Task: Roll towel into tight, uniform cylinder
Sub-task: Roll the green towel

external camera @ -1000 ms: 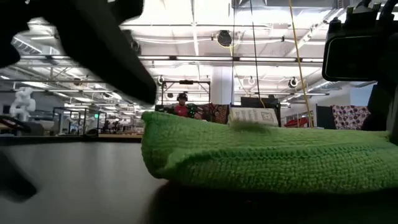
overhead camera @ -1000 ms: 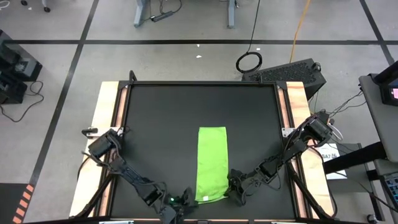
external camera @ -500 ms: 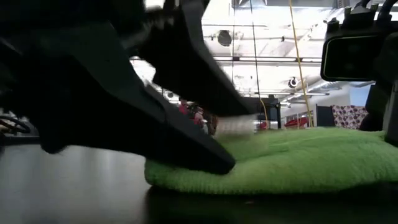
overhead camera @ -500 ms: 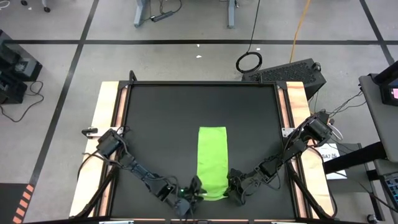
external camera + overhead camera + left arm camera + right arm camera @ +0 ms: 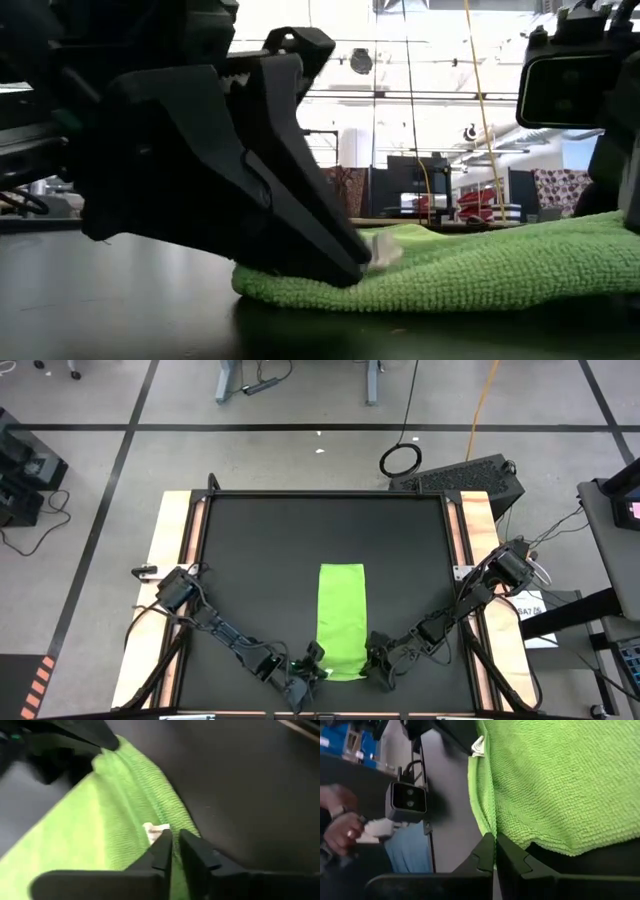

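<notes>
Left end effector (image 5: 312, 672) moved onto towel (image 5: 341, 618) near-left corner, seemingly pinching it; right end effector (image 5: 375, 660) closed at near-right corner. Rolling not begun; towel flat on desk (image 5: 260, 560).

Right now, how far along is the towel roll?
Done: the lime-green cloth towel lies folded into a long flat strip on the black table. In hand: the left gripper is pinched on the near corner by the small white tag, and the right gripper is shut on the strip's other near corner. Left: all the rolling; no cylinder has started yet.
</notes>
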`<act>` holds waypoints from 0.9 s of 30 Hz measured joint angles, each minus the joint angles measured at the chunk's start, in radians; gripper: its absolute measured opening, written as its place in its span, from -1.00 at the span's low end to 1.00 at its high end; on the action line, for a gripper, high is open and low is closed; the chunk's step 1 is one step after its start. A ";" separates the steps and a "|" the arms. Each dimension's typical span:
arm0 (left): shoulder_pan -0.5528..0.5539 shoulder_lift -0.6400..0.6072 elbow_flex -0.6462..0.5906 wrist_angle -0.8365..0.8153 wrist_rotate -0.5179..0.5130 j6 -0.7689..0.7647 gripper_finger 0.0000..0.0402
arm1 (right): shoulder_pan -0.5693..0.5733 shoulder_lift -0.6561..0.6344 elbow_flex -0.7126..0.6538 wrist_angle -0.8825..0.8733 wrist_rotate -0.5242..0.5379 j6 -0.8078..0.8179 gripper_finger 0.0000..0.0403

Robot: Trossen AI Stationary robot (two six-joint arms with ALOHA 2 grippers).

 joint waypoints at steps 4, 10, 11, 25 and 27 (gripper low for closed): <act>0.028 -0.004 0.002 -0.026 0.112 -0.053 -0.97 | 0.000 -0.035 -0.004 -0.025 0.040 -0.159 -0.96; 0.080 -0.007 0.003 -0.052 0.271 -0.165 -0.96 | 0.023 -0.144 -0.003 -0.125 0.100 -0.377 -0.59; 0.087 -0.007 0.003 -0.053 0.293 -0.179 -0.96 | 0.028 -0.159 -0.003 -0.139 0.102 -0.402 -0.50; 0.210 -0.003 0.001 -0.047 0.598 -0.379 -0.96 | 0.199 0.004 0.340 -0.522 0.364 -1.096 -0.04; 0.227 -0.002 0.001 -0.047 0.641 -0.398 -0.96 | 0.204 0.068 0.437 -0.683 0.422 -1.133 -0.09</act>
